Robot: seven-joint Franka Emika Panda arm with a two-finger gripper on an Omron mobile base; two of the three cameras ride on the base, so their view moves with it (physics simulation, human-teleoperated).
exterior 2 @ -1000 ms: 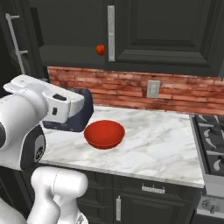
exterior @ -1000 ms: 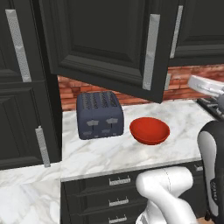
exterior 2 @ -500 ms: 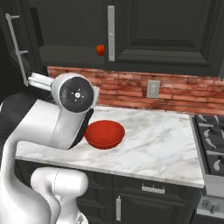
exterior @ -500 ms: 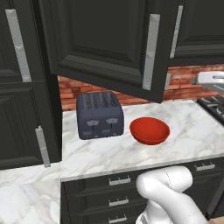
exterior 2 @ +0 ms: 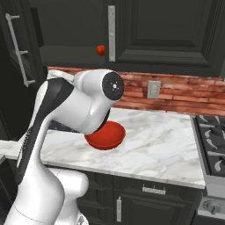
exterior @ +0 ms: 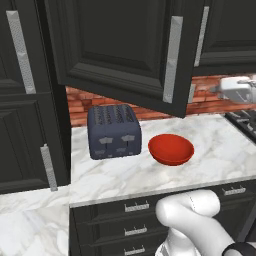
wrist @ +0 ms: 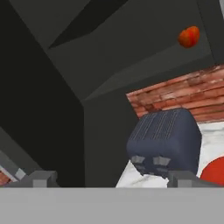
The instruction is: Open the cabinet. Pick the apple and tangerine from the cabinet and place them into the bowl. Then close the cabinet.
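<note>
The black raised-panel cabinet (exterior: pixel 125 50) stands with one door swung out, its silver bar handle (exterior: pixel 170 59) upright; the glossy red bowl (exterior: pixel 171 149) sits on veined white marble beside the dark ribbed toaster (exterior: pixel 113 131); a small red-orange fruit (wrist: pixel 189 36), too blurred to name, rests inside the cabinet, well above the wide-open gripper (wrist: pixel 111 178); the arm hides part of the bowl's rim.
</note>
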